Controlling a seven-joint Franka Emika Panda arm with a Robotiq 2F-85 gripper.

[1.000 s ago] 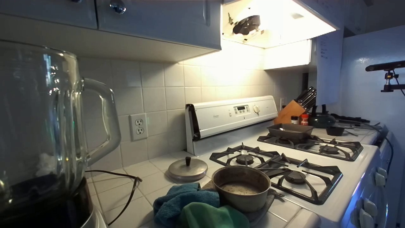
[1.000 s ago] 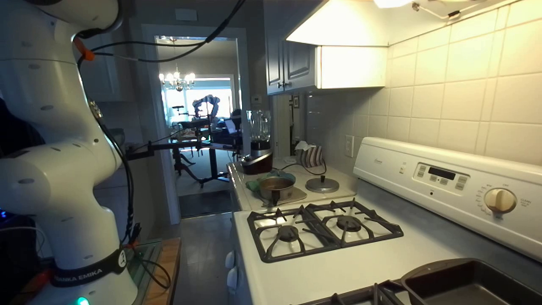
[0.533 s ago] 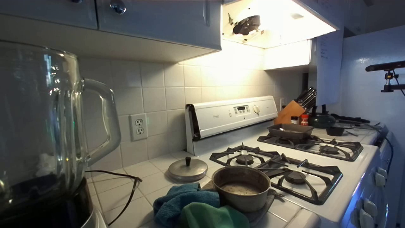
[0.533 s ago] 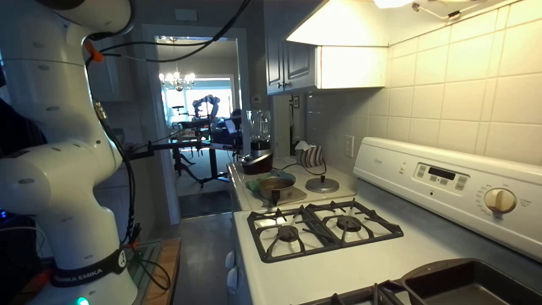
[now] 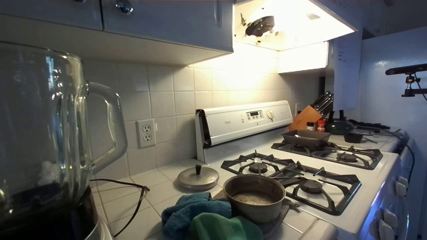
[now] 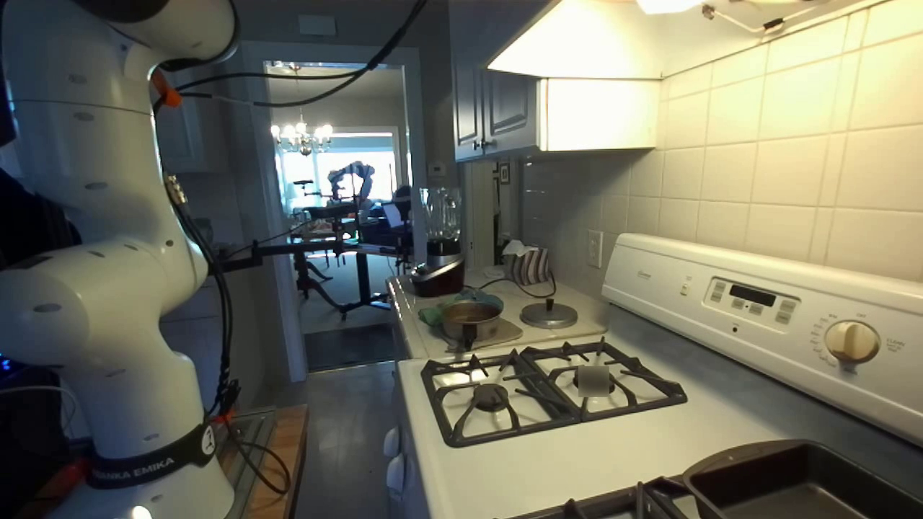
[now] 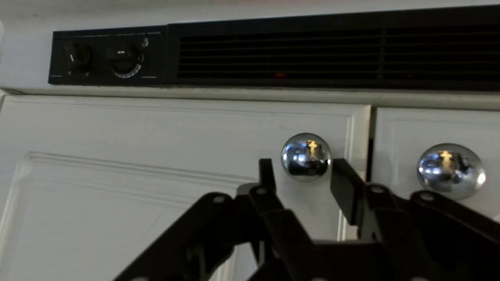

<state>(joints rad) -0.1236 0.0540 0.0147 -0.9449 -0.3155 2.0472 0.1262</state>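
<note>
Several knives [image 5: 325, 102] in block [image 5: 304, 119]; claw [image 7: 304, 171] straddles knob [image 7: 306, 155] of cabinet door [image 7: 117, 132].

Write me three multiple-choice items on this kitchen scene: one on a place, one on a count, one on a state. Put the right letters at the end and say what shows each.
1. Place: where does the pot rest?
A) On a flat pad on the counter, beside the stove
B) On top of the stove
C) Under the counter

2. Count: how many shiny round knobs show on the cabinet doors in the wrist view?
A) One
B) Four
C) Two

3. State: how does the claw stand?
A) Jaws pressed together
B) Jaws apart
C) Clamped on the pot

Right letters:
1: A, since both exterior views show it there.
2: C, as one knob sits on each door.
3: B, because the wrist view shows a gap between the jaws, with a knob visible in it.
</note>
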